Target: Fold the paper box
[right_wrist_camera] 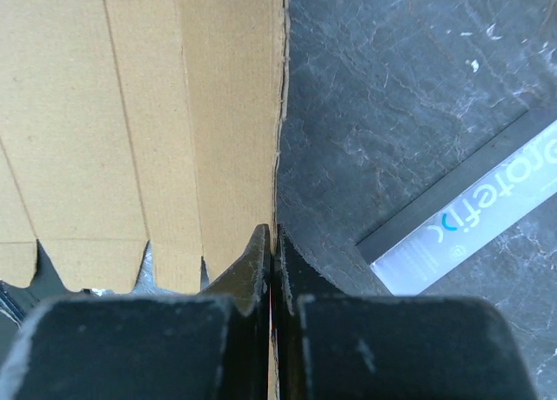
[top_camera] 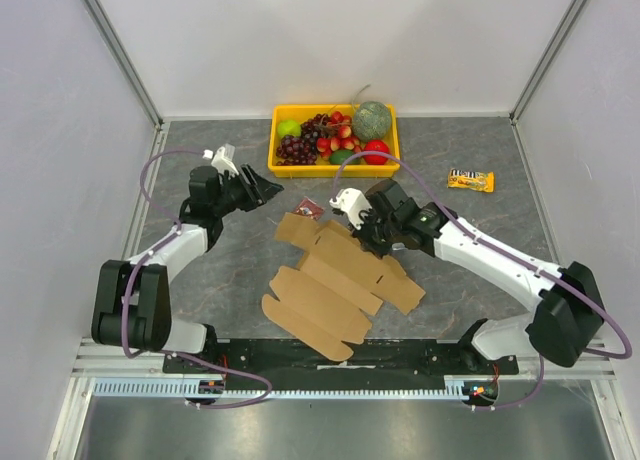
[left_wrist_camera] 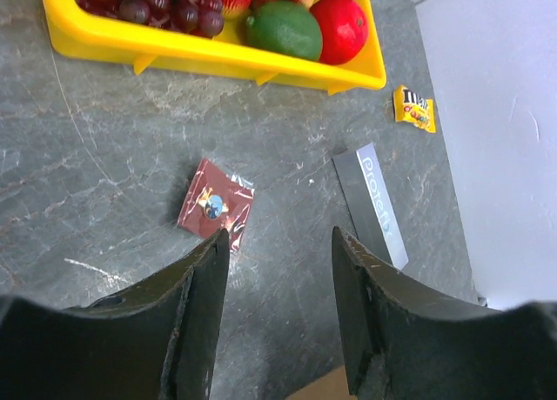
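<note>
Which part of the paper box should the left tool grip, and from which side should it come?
Probably the notched flap at the far-left corner of the paper box, approached from the left. The sheet lies mostly flat, that flap is nearest the open left tool, and the right tool pinches the far-right edge.

The box [top_camera: 340,280] is plain brown cardboard. The table [top_camera: 220,270] is grey with pale marble veining. The tray [top_camera: 300,170] is yellow, the grapes [top_camera: 295,150] dark purple, the lime [left_wrist_camera: 283,29] green, the packet [left_wrist_camera: 215,207] maroon and the bar [left_wrist_camera: 370,204] silver.
</note>
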Robot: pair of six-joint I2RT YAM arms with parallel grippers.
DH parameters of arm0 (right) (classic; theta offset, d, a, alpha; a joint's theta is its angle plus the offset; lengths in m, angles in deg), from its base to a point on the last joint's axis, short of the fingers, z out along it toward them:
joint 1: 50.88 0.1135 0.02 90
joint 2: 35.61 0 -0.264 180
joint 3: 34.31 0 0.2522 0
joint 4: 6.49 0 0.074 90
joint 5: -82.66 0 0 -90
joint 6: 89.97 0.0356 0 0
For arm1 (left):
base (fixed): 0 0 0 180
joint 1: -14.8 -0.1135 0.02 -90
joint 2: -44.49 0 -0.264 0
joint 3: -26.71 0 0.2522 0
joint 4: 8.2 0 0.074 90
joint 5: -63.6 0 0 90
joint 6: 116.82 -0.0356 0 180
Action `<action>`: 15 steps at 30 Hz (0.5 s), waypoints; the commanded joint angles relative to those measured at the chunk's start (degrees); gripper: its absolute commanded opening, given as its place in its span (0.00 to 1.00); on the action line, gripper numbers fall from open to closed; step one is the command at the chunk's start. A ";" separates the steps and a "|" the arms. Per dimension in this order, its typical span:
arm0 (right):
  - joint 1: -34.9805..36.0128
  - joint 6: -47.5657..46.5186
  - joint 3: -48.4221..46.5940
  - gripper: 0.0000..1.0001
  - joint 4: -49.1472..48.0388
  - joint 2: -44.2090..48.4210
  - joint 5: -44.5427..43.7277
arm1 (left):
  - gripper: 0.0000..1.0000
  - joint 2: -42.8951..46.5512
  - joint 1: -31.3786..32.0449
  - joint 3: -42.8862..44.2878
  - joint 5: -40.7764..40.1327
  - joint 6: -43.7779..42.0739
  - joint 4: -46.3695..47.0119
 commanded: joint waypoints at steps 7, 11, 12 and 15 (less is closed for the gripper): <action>0.22 -1.15 -1.16 0.01 -2.31 2.54 0.87 | 0.53 -4.02 1.43 -5.24 15.69 3.04 10.49; 0.22 -1.68 -1.78 0.01 -2.05 0.96 -0.18 | 0.50 -2.52 3.89 -7.96 17.19 3.13 13.75; 0.22 -1.68 -1.96 0.01 -1.96 0.61 -0.62 | 0.49 -2.34 4.33 -8.66 17.37 2.87 14.19; 0.39 -0.98 -2.39 0.00 -2.48 -0.10 -2.90 | 0.46 -2.52 5.47 -10.86 17.81 3.12 17.52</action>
